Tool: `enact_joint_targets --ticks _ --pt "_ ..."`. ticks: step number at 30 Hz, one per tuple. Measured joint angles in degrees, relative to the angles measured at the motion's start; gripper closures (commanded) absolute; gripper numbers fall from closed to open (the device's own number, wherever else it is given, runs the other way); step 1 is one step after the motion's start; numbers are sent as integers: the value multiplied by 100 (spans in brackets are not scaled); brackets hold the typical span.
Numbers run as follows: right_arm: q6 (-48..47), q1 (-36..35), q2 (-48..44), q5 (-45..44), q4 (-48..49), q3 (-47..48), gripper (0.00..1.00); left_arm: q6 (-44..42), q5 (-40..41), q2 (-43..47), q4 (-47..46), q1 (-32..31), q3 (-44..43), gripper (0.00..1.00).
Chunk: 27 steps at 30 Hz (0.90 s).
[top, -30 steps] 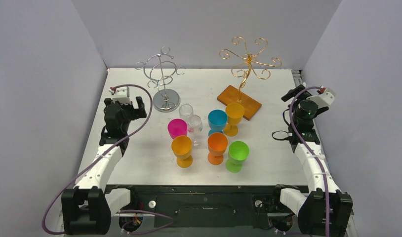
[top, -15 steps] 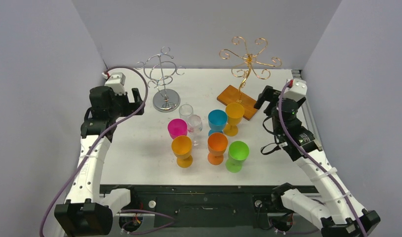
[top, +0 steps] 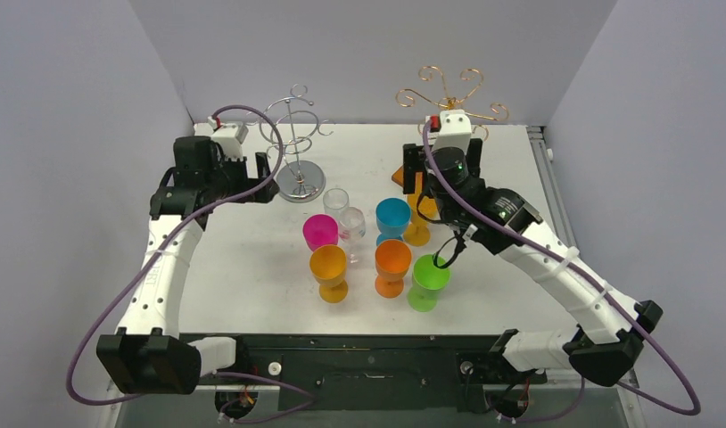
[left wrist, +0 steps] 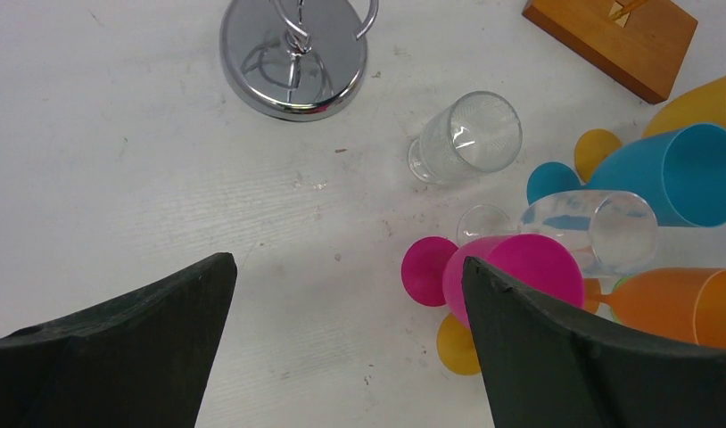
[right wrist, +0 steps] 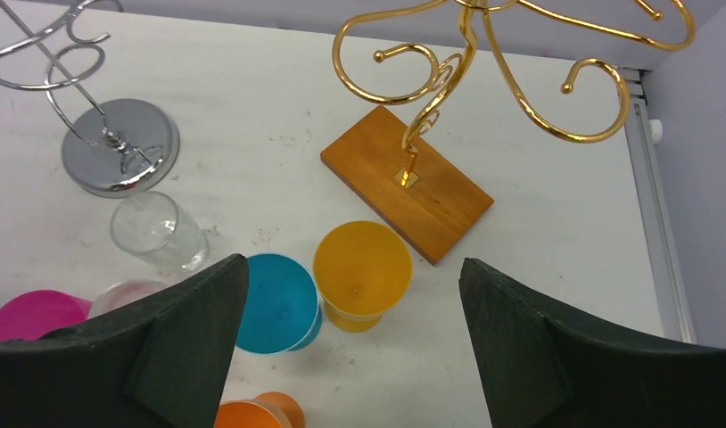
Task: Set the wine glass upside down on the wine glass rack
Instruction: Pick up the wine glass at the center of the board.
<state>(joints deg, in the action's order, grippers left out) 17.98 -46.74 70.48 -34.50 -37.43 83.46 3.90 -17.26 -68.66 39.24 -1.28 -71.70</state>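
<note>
No wine glass was picked up yet, so I think this was the reaching step. The right end effector (right wrist: 352,263) hung over the yellow wine glass (right wrist: 363,272) with its fingers wide apart and nothing in them. That glass stood upright on the tabletop (top: 252,267), just beside the wood base (right wrist: 406,183) of the gold rack (right wrist: 484,53).

The left end effector (left wrist: 346,267) was wide apart too and held nothing. It was above bare tabletop near the silver rack (left wrist: 292,53) and a clear glass (left wrist: 466,135).

The next move, I think, needs the right fingers to go down around the yellow glass and close on it gently. Then the glass must be lifted, turned over, and its foot slid into a gold hook.

The other glasses stood close together, mouths up: blue (top: 392,217), pink (top: 320,231), orange (top: 392,258), green (top: 431,272), another yellow one (top: 329,265) and a second clear one (top: 351,220). All the cups looked empty inside. Nothing hung on either rack.
</note>
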Motion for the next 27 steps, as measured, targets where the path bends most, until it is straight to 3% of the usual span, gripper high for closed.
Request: enact_joint_targets --ticks 7,13,20,25,27 --pt "-203 238 922 179 -846 1469 22 20 -70 -767 153 -205 -935 0" --pt "-304 367 1349 503 -1344 2199 28 74 -96 -850 192 -343 -940 13" --pt "-435 535 2282 684 -1845 3624 28 181 -249 -1034 376 -404 -1001 29" --pt "-435 1156 2555 981 -2079 4074 27 195 -260 -1045 415 -431 -1001 36" --pt "-479 1078 2699 960 -2076 4286 27 192 -275 -1078 437 -431 -1003 37"
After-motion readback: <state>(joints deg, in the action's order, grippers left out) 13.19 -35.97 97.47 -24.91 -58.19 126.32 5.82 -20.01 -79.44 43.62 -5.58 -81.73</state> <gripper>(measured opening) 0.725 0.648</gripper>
